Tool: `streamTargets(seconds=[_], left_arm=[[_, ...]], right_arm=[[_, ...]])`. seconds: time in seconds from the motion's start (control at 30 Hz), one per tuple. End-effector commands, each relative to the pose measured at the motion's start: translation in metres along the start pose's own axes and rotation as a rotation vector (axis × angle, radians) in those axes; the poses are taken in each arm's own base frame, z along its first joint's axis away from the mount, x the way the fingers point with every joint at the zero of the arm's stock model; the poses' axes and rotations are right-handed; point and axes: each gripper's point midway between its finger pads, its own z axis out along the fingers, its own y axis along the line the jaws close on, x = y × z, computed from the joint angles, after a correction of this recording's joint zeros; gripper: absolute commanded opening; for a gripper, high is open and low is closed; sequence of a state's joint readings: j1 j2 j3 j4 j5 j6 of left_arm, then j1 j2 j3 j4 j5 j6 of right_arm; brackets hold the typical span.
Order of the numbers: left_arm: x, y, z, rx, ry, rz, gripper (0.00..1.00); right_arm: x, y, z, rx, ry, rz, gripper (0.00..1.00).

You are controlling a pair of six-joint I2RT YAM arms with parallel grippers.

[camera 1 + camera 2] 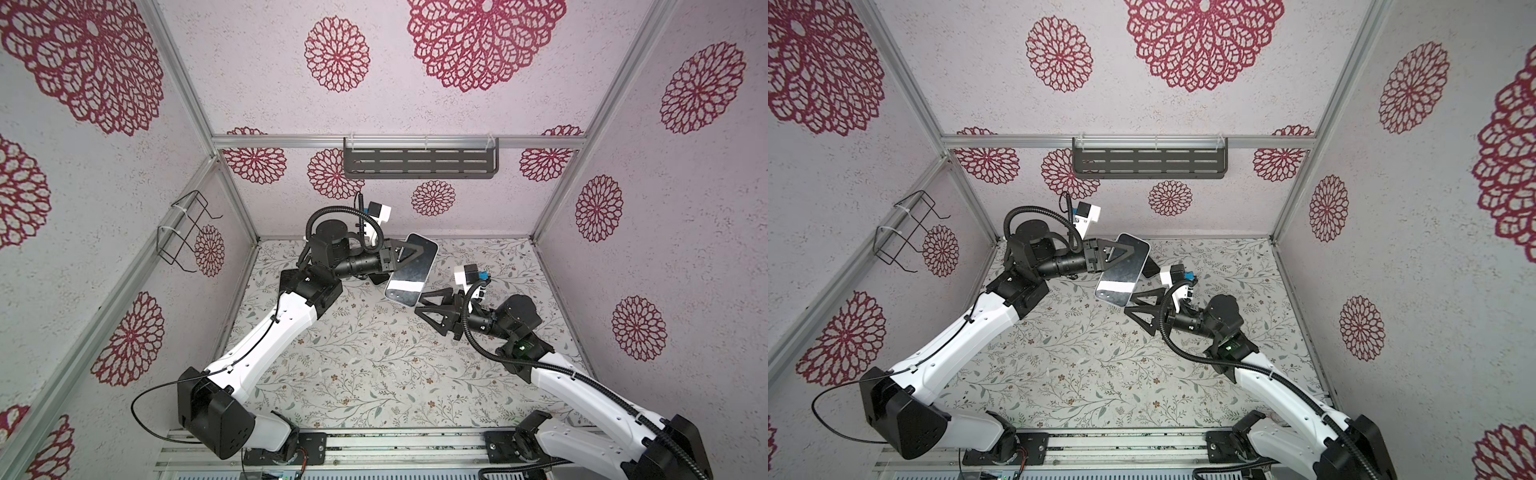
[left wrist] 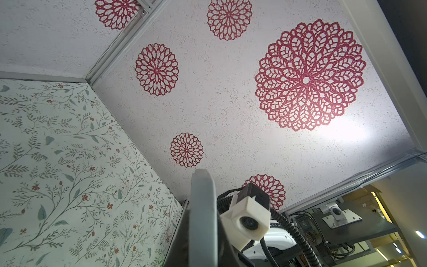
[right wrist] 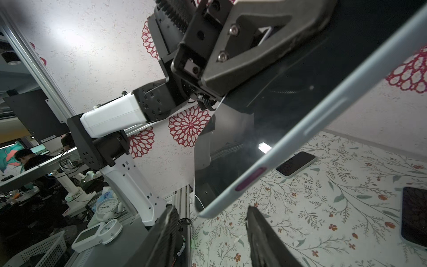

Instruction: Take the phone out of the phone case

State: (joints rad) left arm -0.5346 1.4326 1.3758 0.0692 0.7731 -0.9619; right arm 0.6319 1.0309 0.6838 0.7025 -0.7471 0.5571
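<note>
In both top views the left gripper (image 1: 409, 254) was clenched on the phone (image 1: 411, 272), one finger across its glass, holding it tilted above the table (image 1: 365, 374). The right gripper (image 1: 419, 303) stood released at the phone's 5 o'clock corner. The left wrist view showed the phone case (image 2: 203, 219) only edge-on. In the right wrist view the case's pale corner sat between the right gripper's parted fingers (image 3: 166, 238), apparently untouched. That gripper should probably pinch only the case lip and peel toward 5 o'clock, the left bracing the glass.
</note>
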Motion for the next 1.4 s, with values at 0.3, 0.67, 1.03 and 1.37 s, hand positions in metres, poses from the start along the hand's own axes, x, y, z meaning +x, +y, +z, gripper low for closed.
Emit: streamTargets(seconds=[0.3,0.67,1.03,1.37], left_arm=[[-0.014,-0.024,0.002,0.064,-0.035,0.061,0.00],[-0.010,-0.024,0.003,0.070,-0.021,0.063,0.00],[-0.002,-0.028,0.002,0.085,0.012,0.083,0.00],[0.003,-0.029,0.002,0.087,0.034,0.096,0.00]], right_arm=[[-0.011,0.016,0.006,-0.082,-0.031,-0.033,0.40],[-0.012,0.014,0.008,-0.082,-0.041,-0.031,0.32],[-0.010,0.010,0.009,-0.081,-0.023,-0.018,0.24],[-0.012,0.007,0.006,-0.075,-0.025,-0.016,0.23]])
